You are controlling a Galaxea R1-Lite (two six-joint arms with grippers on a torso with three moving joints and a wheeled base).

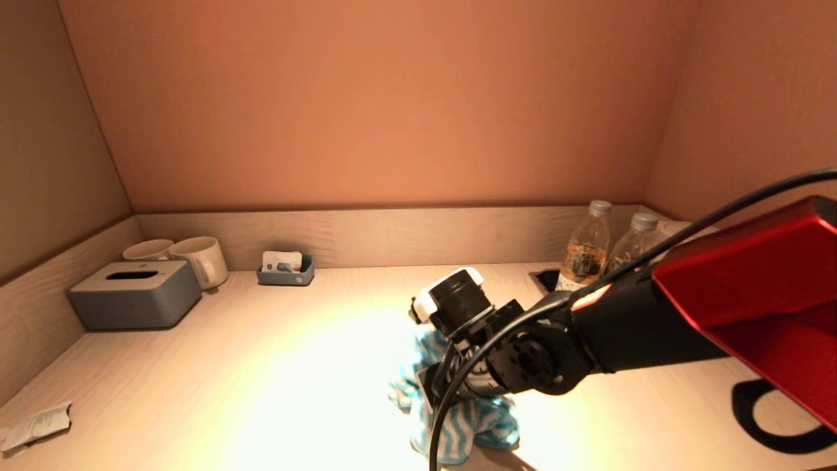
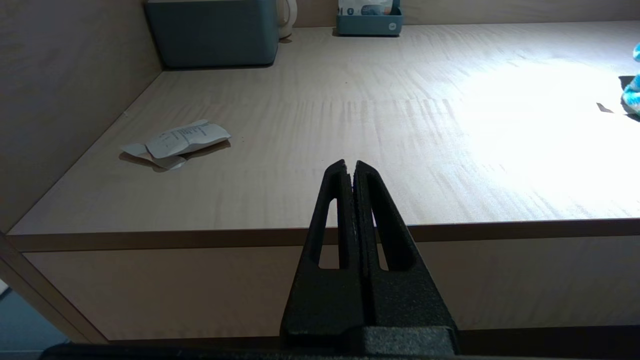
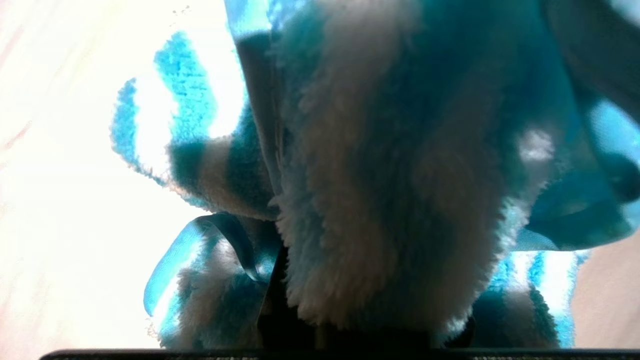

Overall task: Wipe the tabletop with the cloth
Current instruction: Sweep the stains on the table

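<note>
The blue-and-white striped cloth (image 1: 461,425) lies bunched on the wooden tabletop (image 1: 261,366), front centre. My right gripper (image 1: 448,386) points down into it and is shut on the cloth; its fingers are buried in the fabric. In the right wrist view the fluffy cloth (image 3: 380,175) fills the picture and hides the fingers. My left gripper (image 2: 351,166) is shut and empty. It is parked in front of the table's front edge, left of centre, and is out of the head view. An edge of the cloth (image 2: 634,95) shows far off in the left wrist view.
A grey tissue box (image 1: 134,294) and two white mugs (image 1: 199,258) stand back left. A small blue tray (image 1: 285,269) sits at the back wall. Two bottles (image 1: 586,248) stand back right. A crumpled paper (image 1: 36,425) lies front left. Walls close three sides.
</note>
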